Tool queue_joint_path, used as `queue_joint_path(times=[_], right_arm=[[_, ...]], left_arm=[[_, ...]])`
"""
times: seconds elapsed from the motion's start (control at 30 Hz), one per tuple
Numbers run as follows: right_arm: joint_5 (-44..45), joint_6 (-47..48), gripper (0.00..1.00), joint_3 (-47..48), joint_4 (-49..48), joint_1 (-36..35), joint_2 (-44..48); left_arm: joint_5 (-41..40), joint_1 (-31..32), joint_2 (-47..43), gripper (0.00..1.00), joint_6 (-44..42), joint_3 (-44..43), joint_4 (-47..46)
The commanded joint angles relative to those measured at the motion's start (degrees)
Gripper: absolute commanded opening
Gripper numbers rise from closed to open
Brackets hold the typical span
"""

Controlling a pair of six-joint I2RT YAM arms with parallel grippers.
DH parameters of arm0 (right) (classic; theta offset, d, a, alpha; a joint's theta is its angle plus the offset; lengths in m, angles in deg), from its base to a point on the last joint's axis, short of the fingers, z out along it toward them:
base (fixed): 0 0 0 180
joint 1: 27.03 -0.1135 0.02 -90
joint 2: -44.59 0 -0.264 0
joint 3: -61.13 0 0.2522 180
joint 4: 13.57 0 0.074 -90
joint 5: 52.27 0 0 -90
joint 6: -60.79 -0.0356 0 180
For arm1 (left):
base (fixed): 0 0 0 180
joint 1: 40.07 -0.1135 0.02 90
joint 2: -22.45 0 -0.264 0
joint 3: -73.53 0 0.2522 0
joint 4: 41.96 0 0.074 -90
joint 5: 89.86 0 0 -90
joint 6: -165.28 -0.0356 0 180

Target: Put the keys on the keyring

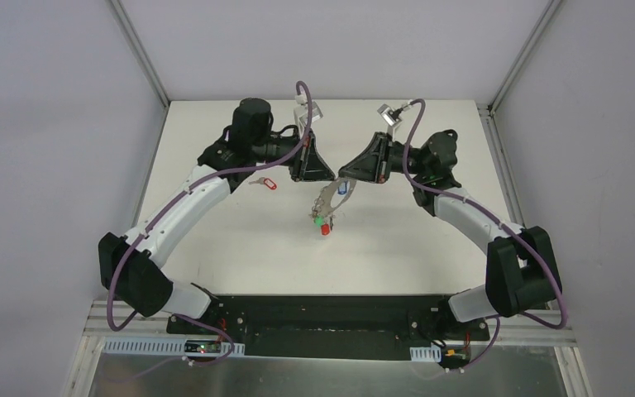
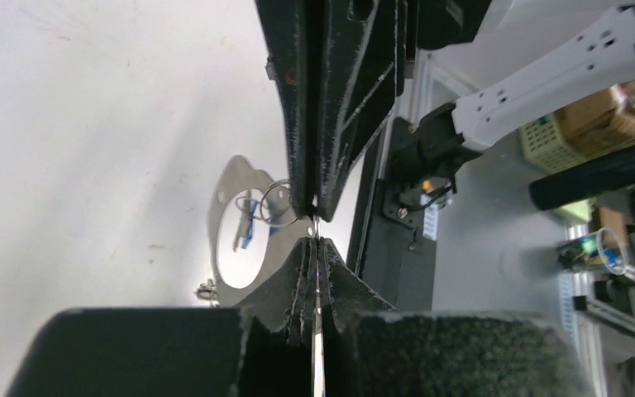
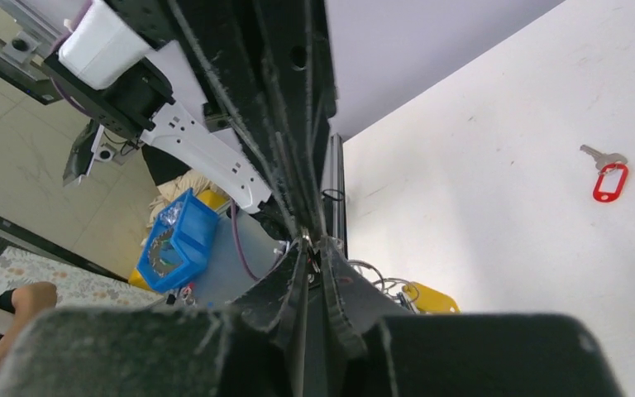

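The keyring [image 1: 327,198] hangs in the air between my two grippers, above the middle of the table. A blue-tagged key [image 1: 343,188] hangs inside it, and green [image 1: 320,221] and red [image 1: 326,230] tags dangle at its low end. My left gripper [image 1: 329,175] is shut on the ring's thin edge [image 2: 317,225]. The ring's loop [image 2: 222,217] and the blue tag [image 2: 245,229] show in the left wrist view. My right gripper [image 1: 343,176] meets it tip to tip and is shut on the same wire [image 3: 307,241]. A yellow tag [image 3: 432,298] hangs beside its fingers. A loose red-tagged key [image 1: 264,183] lies on the table.
The loose red-tagged key also shows in the right wrist view [image 3: 608,177], on the white table [image 1: 240,248] to the picture's right of my left gripper. Grey walls enclose the table at the back and sides. The black base rail [image 1: 331,318] runs along the near edge.
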Motion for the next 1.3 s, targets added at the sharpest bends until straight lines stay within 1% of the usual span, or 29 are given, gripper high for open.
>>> queue_joint_path(times=[0.0, 0.03, 0.1, 0.13, 0.2, 0.3, 0.47, 0.57, 0.73, 0.83, 0.97, 1.1, 1.27], right_arm=[[-2.16, 12.98, 0.16, 0.53, 8.93, 0.53, 3.27], [-2.63, 14.75, 0.19, 0.80, 10.81, 0.52, 3.58], [-3.53, 16.60, 0.26, 1.03, 12.46, 0.50, 4.32], [-3.97, 16.88, 0.30, 1.03, 12.58, 0.55, 4.54], [-4.65, 17.06, 0.34, 1.10, 12.61, 0.55, 4.94], [-5.19, 17.27, 0.37, 1.37, 12.87, 0.50, 5.32], [-7.00, 17.53, 0.43, 1.19, 13.10, -0.41, 6.09], [-6.61, 20.38, 0.46, 0.70, 15.62, -1.14, 6.59], [-6.27, 26.74, 0.45, 0.55, 21.63, -2.23, 7.31], [-5.89, 30.45, 0.41, 0.97, 26.46, -2.57, 7.49], [-6.03, 32.65, 0.34, 1.12, 29.12, -2.95, 7.83], [-5.66, 34.59, 0.34, 1.85, 32.01, -3.01, 8.42], [-3.19, 39.94, 0.39, 5.58, 41.48, -2.08, 8.97]], left_arm=[[-9.52, 3.44, 0.09, 0.00, -24.89, -14.41, 36.10], [-11.29, 4.04, 1.46, 0.00, -26.88, -17.89, 40.28], [-13.84, 4.76, 3.51, 0.00, -28.55, -21.32, 45.32], [-14.80, 4.98, 4.18, 0.00, -28.78, -22.30, 46.77], [-16.24, 5.55, 4.92, 0.00, -28.53, -23.16, 47.58], [-17.77, 6.79, 5.46, 0.00, -28.51, -24.01, 48.15], [-21.55, 8.96, 8.52, 0.00, -27.83, -28.51, 51.28], [-21.60, 9.77, 9.99, 0.00, -26.46, -30.68, 51.91], [-19.75, 10.25, 11.21, 0.00, -23.76, -31.77, 51.74], [-18.13, 10.30, 11.43, 0.00, -22.60, -31.61, 51.04], [-17.66, 10.30, 11.69, 0.00, -21.71, -31.47, 50.22], [-17.87, 10.30, 11.80, 0.00, -21.73, -31.12, 49.82], [-14.37, 10.28, 11.14, 0.00, -23.44, -29.23, 49.38]])
